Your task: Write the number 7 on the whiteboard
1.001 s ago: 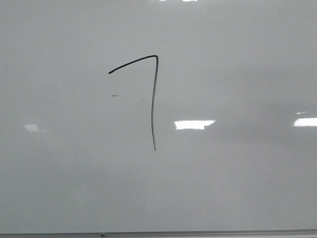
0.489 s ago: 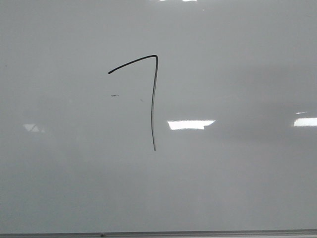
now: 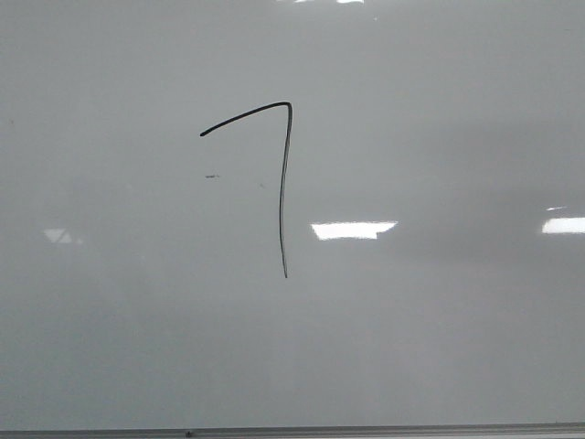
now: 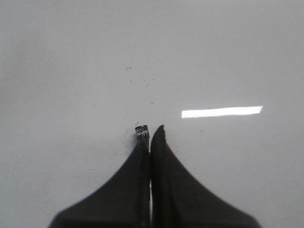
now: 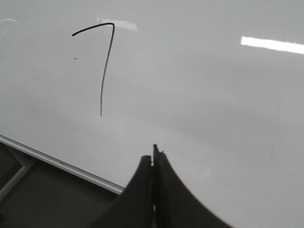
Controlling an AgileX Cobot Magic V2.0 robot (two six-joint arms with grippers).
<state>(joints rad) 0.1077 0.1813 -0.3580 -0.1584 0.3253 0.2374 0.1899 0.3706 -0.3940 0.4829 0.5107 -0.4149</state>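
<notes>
The number 7 (image 3: 282, 192) stands in thin black line on the whiteboard (image 3: 439, 347), left of the middle of the front view. No gripper appears in that view. My left gripper (image 4: 151, 130) is shut over bare whiteboard (image 4: 71, 71), with the short black labelled end of a marker (image 4: 142, 132) poking out at its tips. My right gripper (image 5: 153, 154) is shut with nothing seen between its fingers, near the board's lower edge. From there the number 7 (image 5: 105, 71) lies farther up the whiteboard (image 5: 213, 95).
A thin grey frame edge (image 3: 366, 428) runs along the board's bottom, also the frame edge (image 5: 57, 162) in the right wrist view, with a dark space (image 5: 38, 199) beyond it. Bright light reflections (image 3: 353, 230) and tiny specks (image 3: 211, 176) mark the board.
The bright reflection in the middle of the board has slid slightly left. The drawn figure is unchanged.
</notes>
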